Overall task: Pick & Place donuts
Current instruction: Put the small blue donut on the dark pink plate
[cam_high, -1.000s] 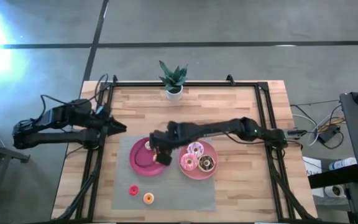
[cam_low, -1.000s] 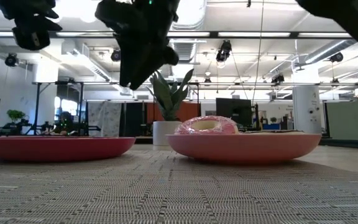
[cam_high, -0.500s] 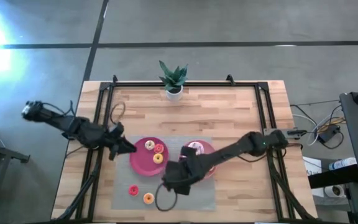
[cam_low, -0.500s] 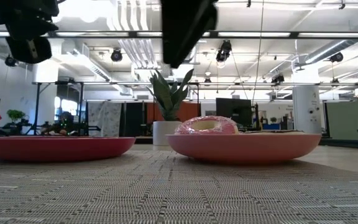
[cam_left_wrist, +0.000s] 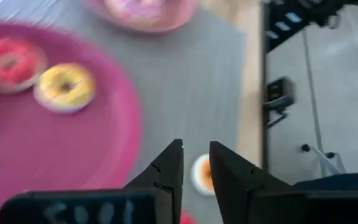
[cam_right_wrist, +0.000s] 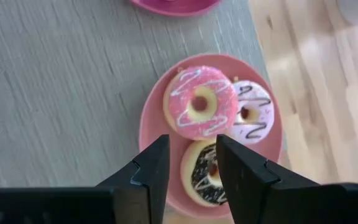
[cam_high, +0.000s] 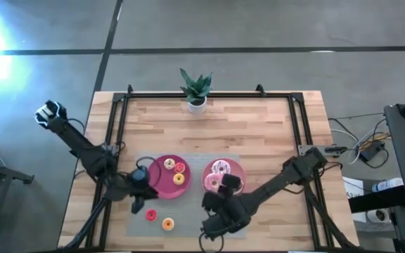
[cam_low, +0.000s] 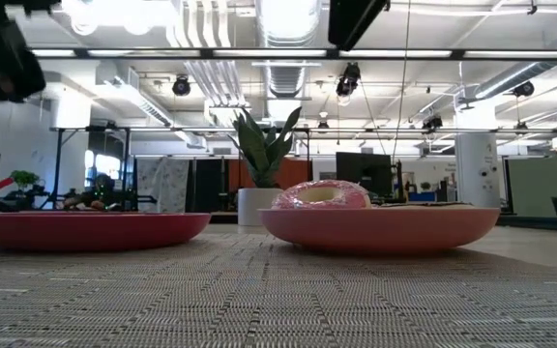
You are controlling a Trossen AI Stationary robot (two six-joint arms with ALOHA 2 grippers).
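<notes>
Donuts sit in three groups on the grey mat (cam_high: 188, 204). We see three larger ones on the pink plate (cam_high: 239, 191): a pink donut (cam_right_wrist: 200, 102), a pale donut (cam_right_wrist: 252, 115) touching it, and a chocolate donut (cam_right_wrist: 205, 171) partly behind the right claw's fingers (cam_right_wrist: 148, 171). On the red plate (cam_high: 162, 184), at nine o'clock from the pink plate, lie a red donut (cam_left_wrist: 6, 60) and a yellow donut (cam_left_wrist: 64, 86), close together. Two more rest loose on the mat at about six o'clock from the red plate: a small red donut (cam_high: 150, 215) and an orange donut (cam_high: 167, 224) just beside it.

We find the left claw (cam_high: 138, 206) over the mat at the red plate's seven o'clock edge, near the small red donut; its fingers stand slightly apart with nothing between them, and the orange donut shows through the gap in the left wrist view. The right claw (cam_high: 213, 226) hangs above the pink plate's six o'clock edge, fingers parted and empty.

A potted plant (cam_high: 196, 88) stands at the counter's (cam_high: 259, 119) twelve o'clock edge.
</notes>
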